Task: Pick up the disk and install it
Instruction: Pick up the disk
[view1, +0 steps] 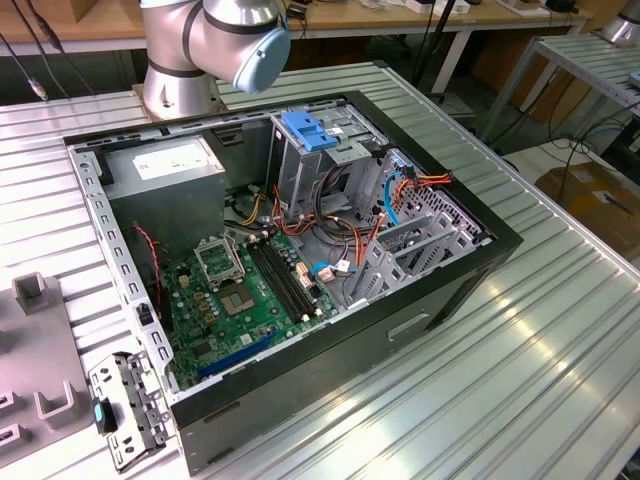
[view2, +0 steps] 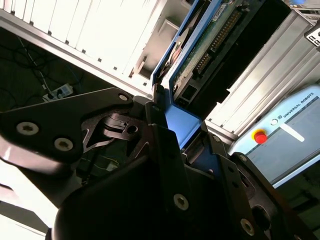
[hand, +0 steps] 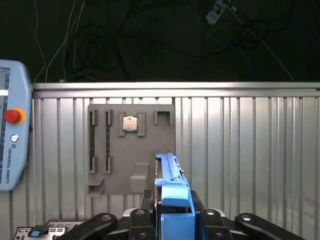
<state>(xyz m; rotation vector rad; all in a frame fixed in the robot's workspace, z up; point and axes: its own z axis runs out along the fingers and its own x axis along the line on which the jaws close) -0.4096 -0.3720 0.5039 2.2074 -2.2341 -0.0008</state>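
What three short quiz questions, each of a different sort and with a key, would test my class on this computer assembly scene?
1. True or false: in the first wrist view, the end effector is shut on the disk.
2. Multiple choice: in the exterior view, where does the green motherboard lie? A. inside the open computer case; B. on the grey tray; C. on the floor.
3. Fill in the blank: in the first wrist view, the round button on the teach pendant is coloured ____.

Key: 1 true; 2 A; 3 red.
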